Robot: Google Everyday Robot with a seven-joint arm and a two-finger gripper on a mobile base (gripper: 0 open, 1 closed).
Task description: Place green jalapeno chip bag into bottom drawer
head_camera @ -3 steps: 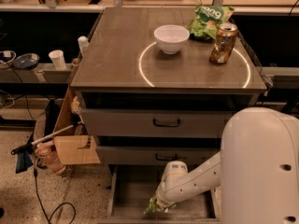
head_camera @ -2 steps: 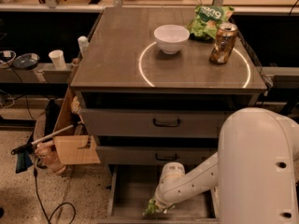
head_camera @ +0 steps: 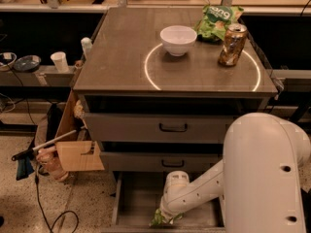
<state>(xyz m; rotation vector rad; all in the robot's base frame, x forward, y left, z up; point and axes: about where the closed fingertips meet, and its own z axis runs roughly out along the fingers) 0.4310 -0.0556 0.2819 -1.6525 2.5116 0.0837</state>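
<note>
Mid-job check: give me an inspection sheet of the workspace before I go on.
Surface: cabinet top, with a lit ring on it.
Job's things: chip bag low in the open bottom drawer, at the gripper.
Clutter: bowl, can and darker green bag on the top.
Gripper: gripper down in the bottom drawer, by the chip bag.
Cables: black cable on the floor, left.
Surroundings: cardboard box beside the cabinet; cup further left.
</note>
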